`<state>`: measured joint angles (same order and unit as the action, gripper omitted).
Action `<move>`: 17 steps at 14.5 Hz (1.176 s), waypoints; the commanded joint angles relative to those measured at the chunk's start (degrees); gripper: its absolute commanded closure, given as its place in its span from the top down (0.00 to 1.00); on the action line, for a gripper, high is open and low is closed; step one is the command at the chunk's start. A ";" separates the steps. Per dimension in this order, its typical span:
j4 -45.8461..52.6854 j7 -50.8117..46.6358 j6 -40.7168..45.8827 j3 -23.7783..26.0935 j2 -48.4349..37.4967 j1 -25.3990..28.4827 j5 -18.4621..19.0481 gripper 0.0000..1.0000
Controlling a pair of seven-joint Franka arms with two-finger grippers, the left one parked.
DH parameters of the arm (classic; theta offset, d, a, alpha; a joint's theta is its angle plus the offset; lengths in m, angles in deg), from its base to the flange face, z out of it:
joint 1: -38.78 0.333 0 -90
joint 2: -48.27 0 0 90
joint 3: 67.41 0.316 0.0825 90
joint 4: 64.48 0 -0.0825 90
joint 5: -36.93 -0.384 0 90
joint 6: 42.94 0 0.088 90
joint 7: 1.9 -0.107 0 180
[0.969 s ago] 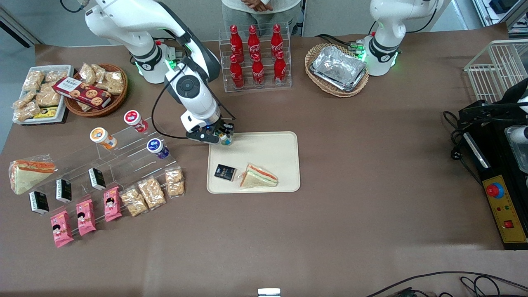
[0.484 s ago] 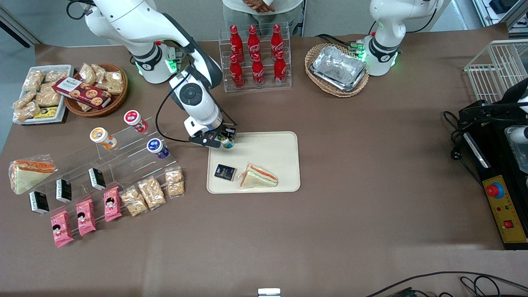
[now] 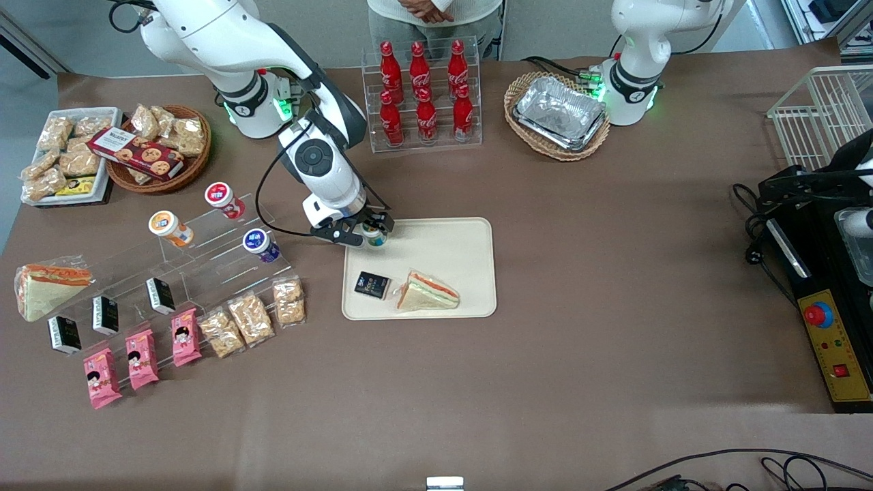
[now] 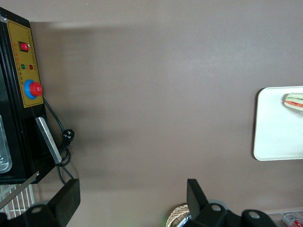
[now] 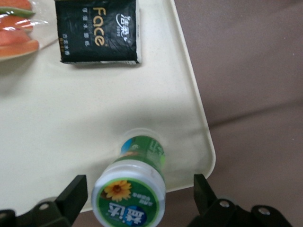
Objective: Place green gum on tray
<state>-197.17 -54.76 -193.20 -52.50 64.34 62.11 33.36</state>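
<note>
Gripper [image 5: 137,198] fingers [image 5: 71,196] wide — clear of green gum [image 5: 132,187] | gum upright on tray [image 5: 71,118]

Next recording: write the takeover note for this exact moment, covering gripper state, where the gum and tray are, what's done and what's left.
Gripper: open, fingers on either side of the green gum, not touching it, over the tray's corner nearest the working arm's base.
Green gum: standing upright on the tray, close to the rim at that corner.
Also on the tray: a black tissue pack and a wrapped sandwich, nearer the front camera than the gum.
Done: gum is on the tray and released.
Left: lift the gripper clear without knocking the bottle.
</note>
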 commanded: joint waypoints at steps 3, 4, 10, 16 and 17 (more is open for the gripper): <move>8.03 0.48 16.70 0.12 -6.38 -0.56 1.12 1.00; 11.27 1.44 22.76 0.21 -8.14 -0.57 1.12 1.00; 35.62 12.86 53.99 0.21 -12.46 -0.48 2.51 1.00; 37.41 24.79 56.74 -0.05 -18.96 -8.45 4.46 1.00; 37.41 29.01 56.74 -0.05 -19.75 -11.35 4.37 1.00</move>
<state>-160.40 -35.16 -137.83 -52.70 46.69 57.63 37.36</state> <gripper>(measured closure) 0.000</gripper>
